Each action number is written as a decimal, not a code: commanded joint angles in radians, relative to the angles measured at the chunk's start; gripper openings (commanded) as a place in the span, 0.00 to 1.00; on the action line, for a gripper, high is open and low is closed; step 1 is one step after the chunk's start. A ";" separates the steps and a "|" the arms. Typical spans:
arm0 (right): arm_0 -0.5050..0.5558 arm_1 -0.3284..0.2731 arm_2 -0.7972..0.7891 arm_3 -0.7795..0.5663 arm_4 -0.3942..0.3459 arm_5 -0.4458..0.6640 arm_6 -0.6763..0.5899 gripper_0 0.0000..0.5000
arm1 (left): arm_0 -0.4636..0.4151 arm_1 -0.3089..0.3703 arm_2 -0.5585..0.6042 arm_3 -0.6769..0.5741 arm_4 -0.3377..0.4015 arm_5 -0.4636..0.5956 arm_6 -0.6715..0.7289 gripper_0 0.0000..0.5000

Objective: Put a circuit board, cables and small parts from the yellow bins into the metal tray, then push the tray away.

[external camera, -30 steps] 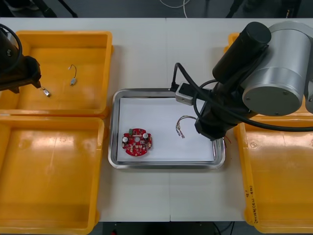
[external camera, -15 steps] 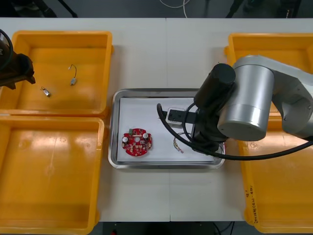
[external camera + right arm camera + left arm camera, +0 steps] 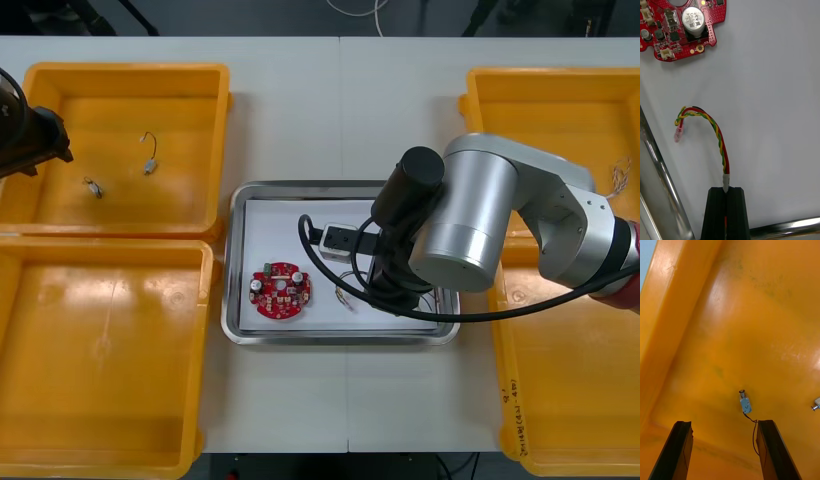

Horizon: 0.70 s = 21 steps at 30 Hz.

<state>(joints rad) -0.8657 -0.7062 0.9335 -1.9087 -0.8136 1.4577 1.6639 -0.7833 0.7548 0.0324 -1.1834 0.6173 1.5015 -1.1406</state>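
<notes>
Cable-placing step. Right gripper is clamped shut on the red and yellow cable, low inside the metal tray, near the circuit board. Next move probably: open, release cable, lift clear. Left gripper is wide open and empty, above a small metal part in the far left yellow bin.

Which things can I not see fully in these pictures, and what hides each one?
Right wrist view: the circuit board is cut off by the picture's edge; the red and yellow cable has its end hidden between the shut right gripper's fingers.
Front view: the right arm covers the metal tray's right part.
Left wrist view: near the open left gripper, one small metal part is cut by the edge.
</notes>
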 commanded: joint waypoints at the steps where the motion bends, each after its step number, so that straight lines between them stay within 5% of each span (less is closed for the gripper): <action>1: -0.004 0.010 0.021 -0.007 0.017 -0.010 0.023 0.00 | -0.051 -0.012 -0.017 0.024 -0.013 -0.066 -0.131 1.00; 15: 0.027 -0.004 0.053 0.008 0.067 -0.051 0.030 0.00 | -0.050 -0.061 -0.077 0.096 -0.011 -0.168 -0.131 1.00; 17: 0.031 -0.006 0.053 0.010 0.073 -0.051 0.030 0.20 | -0.050 -0.072 -0.078 0.103 -0.011 -0.172 -0.133 1.00; 20: 0.037 -0.007 0.053 0.007 0.083 -0.051 0.030 0.67 | -0.050 -0.081 -0.092 0.105 -0.019 -0.173 -0.131 1.00; 21: 0.040 -0.009 0.053 0.002 0.091 -0.051 0.027 0.91 | -0.050 -0.086 -0.098 0.107 -0.019 -0.175 -0.130 1.00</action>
<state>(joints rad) -0.8415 -0.7057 0.9764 -1.8959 -0.7452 1.4168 1.6657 -0.7835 0.6882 -0.0339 -1.0747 0.6129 1.3411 -1.1750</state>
